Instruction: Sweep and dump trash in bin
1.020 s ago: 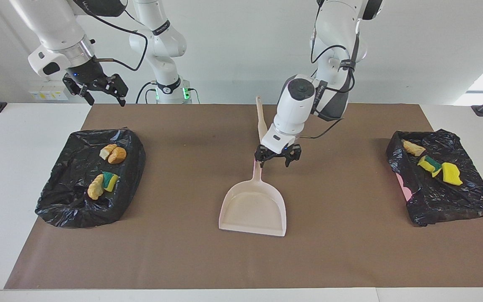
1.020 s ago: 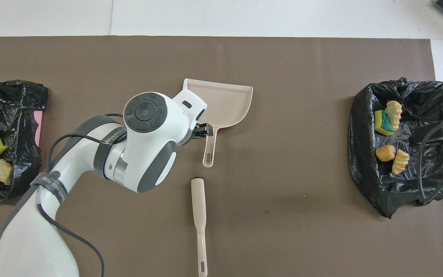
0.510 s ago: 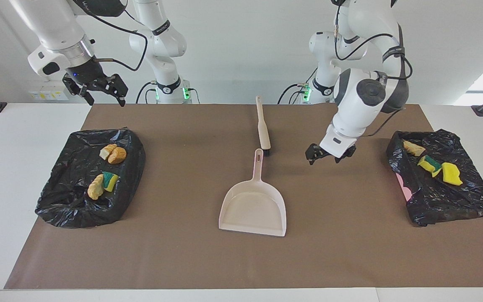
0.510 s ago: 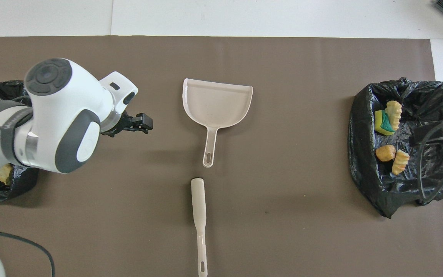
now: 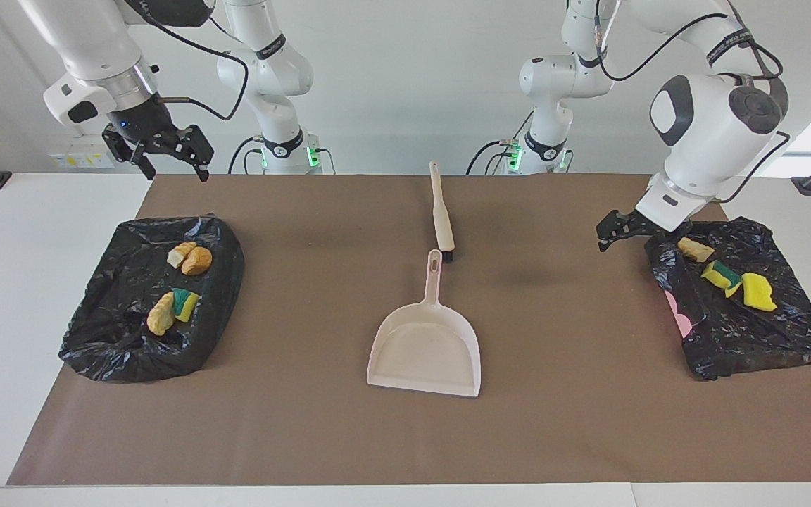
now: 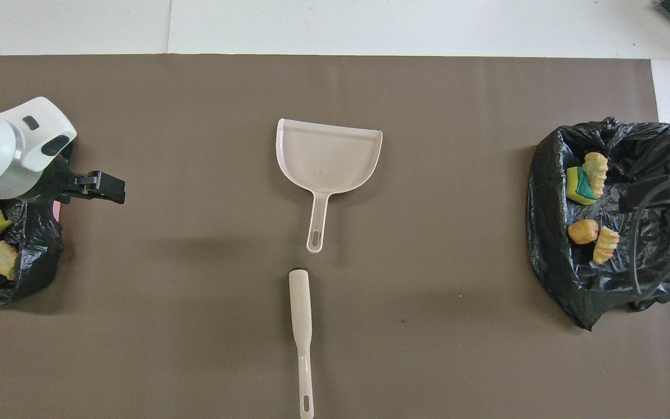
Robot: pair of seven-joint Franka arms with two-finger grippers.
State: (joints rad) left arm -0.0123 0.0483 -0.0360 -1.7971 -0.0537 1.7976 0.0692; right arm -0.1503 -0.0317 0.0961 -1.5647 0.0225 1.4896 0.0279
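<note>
The trash lies in two black-bagged bins. Tan lumps (image 5: pixel 191 258) and a sponge piece (image 5: pixel 184 303) lie in the bin (image 5: pixel 117 352) at the right arm's end, also in the overhead view (image 6: pixel 588 177). Sponge pieces (image 5: pixel 740 285) and a tan lump lie in the bin (image 5: pixel 750 345) at the left arm's end. My left gripper (image 5: pixel 613 236) is open and empty, high over the mat beside that bin's rim; it also shows in the overhead view (image 6: pixel 108 189). My right gripper (image 5: pixel 172 163) is open and waits raised over its bin.
A beige dustpan (image 5: pixel 425 345) lies flat mid-mat, handle toward the robots. A beige brush (image 5: pixel 442 218) lies just nearer to the robots, in line with the handle. The brown mat (image 5: pixel 307 422) covers most of the white table.
My left gripper has swung from over the dustpan's handle toward the left arm's end of the table, to the bin's rim. The dustpan, brush and right arm stay put.
</note>
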